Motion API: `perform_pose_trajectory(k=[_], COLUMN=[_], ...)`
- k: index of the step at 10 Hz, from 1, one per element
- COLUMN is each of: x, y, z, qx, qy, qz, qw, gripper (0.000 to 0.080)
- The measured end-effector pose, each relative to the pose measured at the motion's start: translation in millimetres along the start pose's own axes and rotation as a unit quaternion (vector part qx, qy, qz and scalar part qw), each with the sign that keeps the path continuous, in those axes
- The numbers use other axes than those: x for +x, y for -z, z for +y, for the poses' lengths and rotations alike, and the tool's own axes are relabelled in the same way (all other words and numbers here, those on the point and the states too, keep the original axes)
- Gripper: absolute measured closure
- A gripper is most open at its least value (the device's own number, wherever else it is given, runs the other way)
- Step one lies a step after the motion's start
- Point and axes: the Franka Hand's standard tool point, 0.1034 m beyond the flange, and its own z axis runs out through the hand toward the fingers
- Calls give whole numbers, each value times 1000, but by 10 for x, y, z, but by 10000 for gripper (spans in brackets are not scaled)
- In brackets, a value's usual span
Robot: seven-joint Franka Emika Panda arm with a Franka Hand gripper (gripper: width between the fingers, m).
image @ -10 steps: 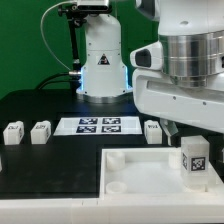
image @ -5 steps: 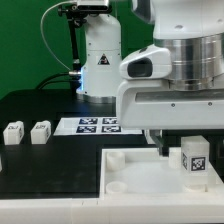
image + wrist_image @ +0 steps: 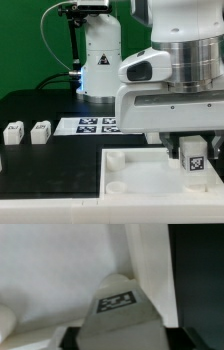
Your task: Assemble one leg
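Note:
A leg (image 3: pixel 193 160), a small white peg with a marker tag on its face, stands upright in the near right corner of the white tray-like part (image 3: pixel 135 168). My gripper (image 3: pixel 192 150) hangs straight over it, jaws open, one finger on each side of the leg. In the wrist view the leg (image 3: pixel 118 301) fills the space between the two dark fingers (image 3: pixel 70 339), which lie very close to its sides. Two more legs (image 3: pixel 13 133) (image 3: pixel 40 131) stand on the black table at the exterior view's left.
The marker board (image 3: pixel 98 125) lies on the table behind the tray-like part. The arm's white base (image 3: pixel 100 60) stands at the back. A round corner socket (image 3: pixel 117 187) shows at the tray-like part's near left. The white table edge runs along the front.
The hand has turned about the leg and shifted toward the exterior view's left, hiding a leg near the marker board. The leg in the tray-like part has kept its place and facing.

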Motion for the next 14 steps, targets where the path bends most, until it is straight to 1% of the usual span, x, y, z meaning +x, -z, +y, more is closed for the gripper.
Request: perform_pose_trajectory(k=[2,3,4,5,6,7,8,9,10,11,12,13,14], x=[2,7,9,17,18,13,11,11,7,7,-8,-20,-18], y=[-1,-2,-9,-17,-20,-18,-16,-16,-21,-21,-26,-18,-24], z=[-2,-11,-23,-20,-7,-21,-31,-38,-44,-44,-44,-70,-62], qx=[4,0,-6,1,13,18,16,15,14,14,10,4,5], qy=[-125,-226,-327,-426,-525,-633,-667,-680,-668,-643,-568,-491,-454], qz=[-2,-5,-6,-10,-13,-7,-3,2,2,3,4,6,6], qw=[992,974,945,905,851,774,745,733,744,766,823,871,891], gripper=[508,508,508,508,508,507,507,507,417,283,283,177,157])
